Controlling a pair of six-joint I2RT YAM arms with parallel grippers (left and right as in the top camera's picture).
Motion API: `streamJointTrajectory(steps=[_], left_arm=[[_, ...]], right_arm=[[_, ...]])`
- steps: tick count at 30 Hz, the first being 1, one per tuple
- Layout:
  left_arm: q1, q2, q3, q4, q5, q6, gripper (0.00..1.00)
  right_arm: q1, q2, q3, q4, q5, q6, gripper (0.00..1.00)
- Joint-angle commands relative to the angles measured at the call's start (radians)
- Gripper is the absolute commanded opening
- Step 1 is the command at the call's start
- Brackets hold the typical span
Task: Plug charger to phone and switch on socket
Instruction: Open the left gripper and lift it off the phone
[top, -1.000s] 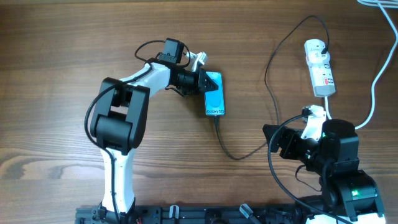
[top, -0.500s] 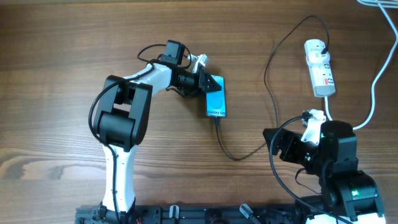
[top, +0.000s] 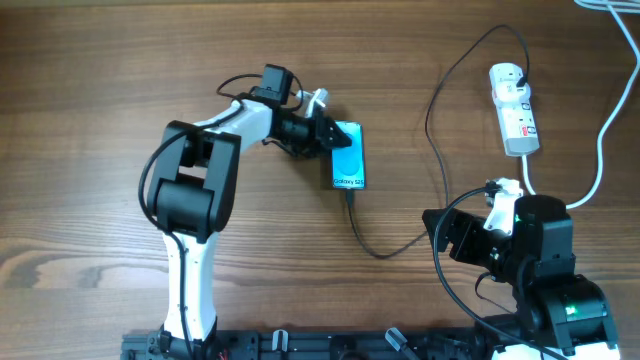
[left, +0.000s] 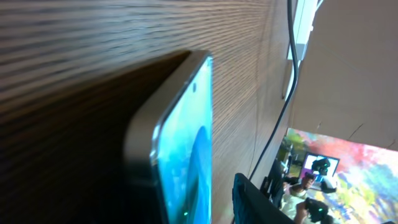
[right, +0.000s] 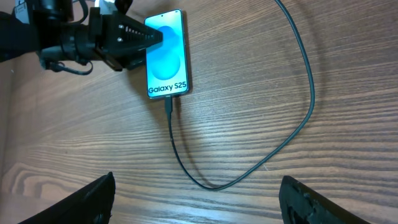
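Nudged slightly rightward since a second ago, the phone (top: 348, 155) lies mid-table with its left edge tipped up, the charger (right: 170, 115) plug seated in its bottom edge. The left gripper (top: 325, 135) presses against its left side; the jaws are partly open. The right gripper (right: 198, 202) hangs wide open, well short of the socket (top: 513, 110). Further pushing could lever the plug out, and a careless reach might snag the cable.

Table (top: 90, 70): brown wood, visible grain, soft sheen. Phone (top: 348, 155): glossy glass screen, smooth silvery metal-looking rim. Charger (right: 311, 93): thin black matt cable. Socket (top: 513, 110): smooth white plastic. My left pincer (top: 328, 134): matt black plastic.
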Motion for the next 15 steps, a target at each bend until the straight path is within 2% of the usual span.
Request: streamJointTrajectory(steps=[1,7,9,12,15], left_arm=[[0.055,0.054,-0.036,-0.032,-0.198,-0.001,0.35],[0.048,0.054,-0.036,-0.024,-0.199,-0.002,0.35],[0.048,0.054,-0.036,-0.025,-0.199,-0.002,0.35],[0.048,0.054,-0.036,-0.024,-0.199,-0.002,0.35],[0.049,0.054,-0.036,-0.026,-0.192,-0.010,0.38]], right_arm=[[-0.001,-0.005,0.006,-0.001,0.017,0.010,0.85],[-0.001,-0.005,0.003,-0.003,0.017,0.011,0.89],[-0.001,-0.005,0.003,-0.002,0.022,0.010,0.95],[-0.001,-0.005,0.003,0.010,0.038,0.011,1.00],[-0.001,-0.005,0.003,0.038,0.099,0.011,0.99]])
